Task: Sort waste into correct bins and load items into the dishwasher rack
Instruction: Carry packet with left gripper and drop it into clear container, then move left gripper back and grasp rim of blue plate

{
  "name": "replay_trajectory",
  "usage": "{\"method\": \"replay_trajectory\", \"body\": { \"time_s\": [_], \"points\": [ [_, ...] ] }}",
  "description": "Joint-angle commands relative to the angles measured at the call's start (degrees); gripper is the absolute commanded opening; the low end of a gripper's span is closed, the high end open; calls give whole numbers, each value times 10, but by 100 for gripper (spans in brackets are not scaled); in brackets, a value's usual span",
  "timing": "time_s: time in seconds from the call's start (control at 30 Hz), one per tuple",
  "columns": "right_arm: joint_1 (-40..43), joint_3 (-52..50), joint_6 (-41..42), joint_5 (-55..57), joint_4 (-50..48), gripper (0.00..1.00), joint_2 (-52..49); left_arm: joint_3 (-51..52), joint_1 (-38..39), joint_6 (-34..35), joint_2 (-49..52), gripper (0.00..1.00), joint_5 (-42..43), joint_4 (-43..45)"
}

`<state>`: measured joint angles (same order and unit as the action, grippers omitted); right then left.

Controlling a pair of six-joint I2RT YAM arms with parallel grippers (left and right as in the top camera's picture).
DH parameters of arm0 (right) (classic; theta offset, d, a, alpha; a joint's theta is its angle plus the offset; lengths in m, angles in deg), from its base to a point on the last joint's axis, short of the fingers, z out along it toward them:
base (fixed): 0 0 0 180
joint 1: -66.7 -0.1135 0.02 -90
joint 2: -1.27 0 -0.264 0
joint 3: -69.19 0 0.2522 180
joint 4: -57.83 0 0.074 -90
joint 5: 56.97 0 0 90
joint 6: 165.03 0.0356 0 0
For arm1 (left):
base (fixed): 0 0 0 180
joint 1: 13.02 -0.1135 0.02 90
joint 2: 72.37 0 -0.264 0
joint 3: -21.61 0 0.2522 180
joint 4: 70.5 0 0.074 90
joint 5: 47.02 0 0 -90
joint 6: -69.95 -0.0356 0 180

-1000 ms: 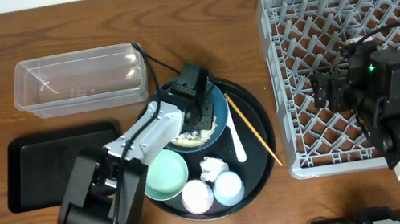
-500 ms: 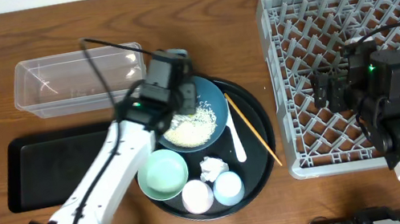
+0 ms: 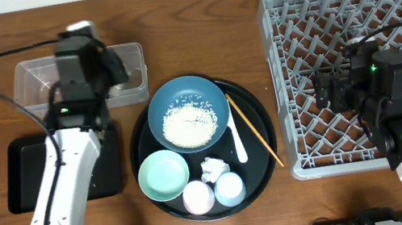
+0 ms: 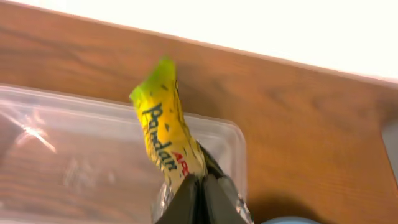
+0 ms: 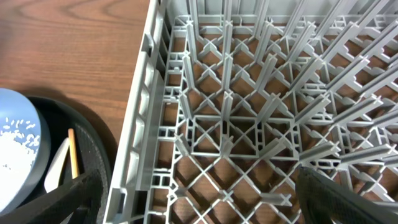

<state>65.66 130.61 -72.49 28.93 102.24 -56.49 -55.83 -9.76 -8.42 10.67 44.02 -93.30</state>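
Above tub point(image 4: 74, 168), packet point(image 4: 165, 134) — in left gripper point(image 4: 199, 186)

Left arm point(image 3: 60, 177) white links, black joints, cable; right arm point(image 3: 393, 84) green LEDs.

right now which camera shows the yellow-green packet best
Left wrist: the packet fills mid-frame, print readable, its lower end pinched in the left jaws over the clear tub. Overhead, the left arm hides it. Right wrist shows the rack, not the packet.
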Motion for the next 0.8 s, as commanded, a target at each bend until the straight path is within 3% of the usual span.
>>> {"method": "replay_trajectory", "body": {
  "time_s": [0.0, 0.2, 0.37, 0.4, 0.43, 0.53, 0.6, 0.67, 0.73, 0.77],
  "points": [
    [-5, 11, 2, -2, 0, 96, 0, -12, -25, 10, 26, 6, -7, 37],
    [-5, 11, 2, -3, 0, 96, 0, -12, -41, 16, 87, 6, -35, 119],
    [-5, 11, 2, -3, 5, 95, 0, -12, -41, 16, 112, 7, -34, 117],
    [-5, 11, 2, -2, 8, 96, 0, -12, -41, 16, 112, 12, -35, 118],
    [-5, 11, 2, -3, 10, 95, 0, -12, -41, 16, 109, 22, -34, 118],
    [-5, 11, 2, -2, 15, 96, 0, -12, -41, 9, 98, 34, -34, 115],
    [-5, 11, 2, -2, 15, 96, 0, -12, -41, 4, 86, 55, -34, 104],
    [-5, 11, 2, -3, 15, 98, 0, -12, -41, 4, 74, 63, -34, 81],
    [-5, 11, 2, -7, 15, 99, 0, -12, -37, 5, 59, 83, -29, 43],
    [-5, 11, 2, -7, 15, 99, 0, -12, -30, 4, 50, 87, -28, 17]
  ]
}}
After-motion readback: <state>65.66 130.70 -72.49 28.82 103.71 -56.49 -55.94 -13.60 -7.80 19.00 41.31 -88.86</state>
